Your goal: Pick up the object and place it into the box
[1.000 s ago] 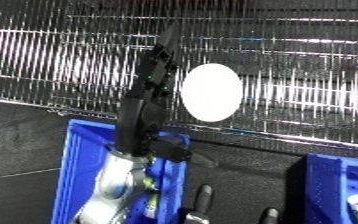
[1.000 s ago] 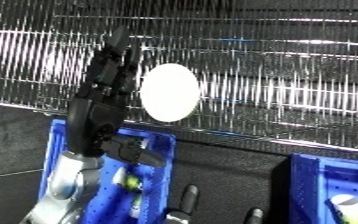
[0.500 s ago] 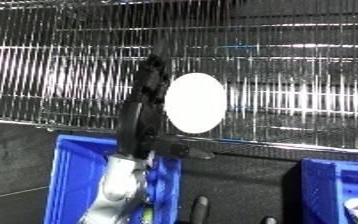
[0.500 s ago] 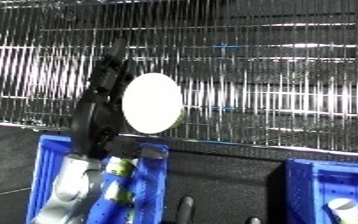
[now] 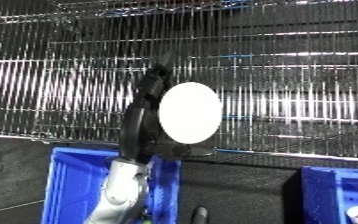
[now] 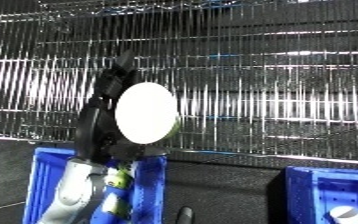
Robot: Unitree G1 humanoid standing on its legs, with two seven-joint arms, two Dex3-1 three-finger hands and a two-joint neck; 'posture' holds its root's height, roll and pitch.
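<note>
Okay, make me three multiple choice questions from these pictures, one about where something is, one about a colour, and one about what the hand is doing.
1. Where is the white disc?
A. Lying in the bin
B. Raised in front of the wire rack
C. On the floor

2. What colour is the bin below the left hand?
A. Blue
B. Red
C. Green

3. What is the left hand's state?
A. Open and holding nothing
B. Out of view
C. Holding the white disc

Answers: 1 B, the disc sits raised against the rack's wires. 2 A, its walls are blue. 3 A, the black hand rises along the disc's left edge, open and not gripping it.
</note>
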